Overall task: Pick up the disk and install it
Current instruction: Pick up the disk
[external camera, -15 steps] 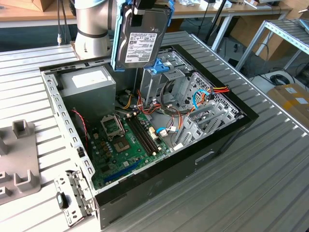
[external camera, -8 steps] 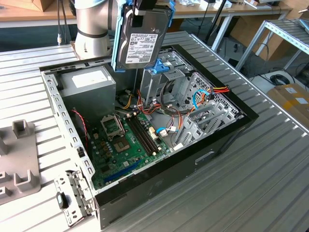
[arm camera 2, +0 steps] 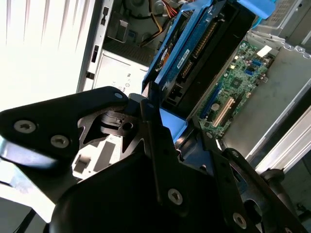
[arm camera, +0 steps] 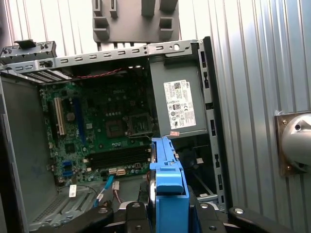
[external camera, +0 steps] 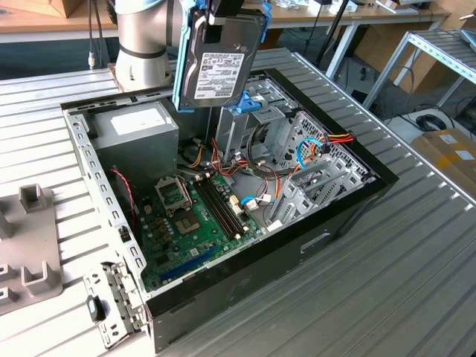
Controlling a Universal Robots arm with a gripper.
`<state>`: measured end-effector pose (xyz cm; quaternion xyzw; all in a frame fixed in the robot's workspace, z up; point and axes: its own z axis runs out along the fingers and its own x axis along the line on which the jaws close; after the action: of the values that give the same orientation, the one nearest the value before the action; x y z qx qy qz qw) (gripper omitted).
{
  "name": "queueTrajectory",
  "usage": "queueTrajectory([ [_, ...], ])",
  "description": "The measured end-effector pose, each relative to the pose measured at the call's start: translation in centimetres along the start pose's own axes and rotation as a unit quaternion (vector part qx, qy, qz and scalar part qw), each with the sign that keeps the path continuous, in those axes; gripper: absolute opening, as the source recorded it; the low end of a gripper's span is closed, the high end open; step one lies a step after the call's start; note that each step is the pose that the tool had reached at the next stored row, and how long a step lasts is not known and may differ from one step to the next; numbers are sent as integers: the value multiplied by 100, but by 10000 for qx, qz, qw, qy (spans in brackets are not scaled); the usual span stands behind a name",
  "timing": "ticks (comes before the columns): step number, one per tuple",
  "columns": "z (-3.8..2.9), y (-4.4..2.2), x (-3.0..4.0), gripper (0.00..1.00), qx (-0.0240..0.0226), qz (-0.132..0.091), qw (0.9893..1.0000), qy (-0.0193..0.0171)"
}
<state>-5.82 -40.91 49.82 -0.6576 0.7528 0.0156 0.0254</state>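
The disk (external camera: 219,65) is hanging upright in mid-air, label facing out, just above the open computer case (external camera: 297,256) and right over the drive cage (external camera: 245,128). The gripper (external camera: 223,15) is clamped on its blue frame from the top. Motherboard (external camera: 197,216) and grey power supply (external camera: 134,128) sit below.

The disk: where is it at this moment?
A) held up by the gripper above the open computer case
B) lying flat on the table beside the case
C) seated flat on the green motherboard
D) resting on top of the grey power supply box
A: in the exterior view the disk stands upright, clamped at its top by the gripper, above the open computer case.
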Motion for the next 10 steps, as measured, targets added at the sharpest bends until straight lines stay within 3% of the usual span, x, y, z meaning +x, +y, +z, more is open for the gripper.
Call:
queueTrajectory([
  [10, -3, -6, 43, 37, 0, 0, 10000, 0],
])
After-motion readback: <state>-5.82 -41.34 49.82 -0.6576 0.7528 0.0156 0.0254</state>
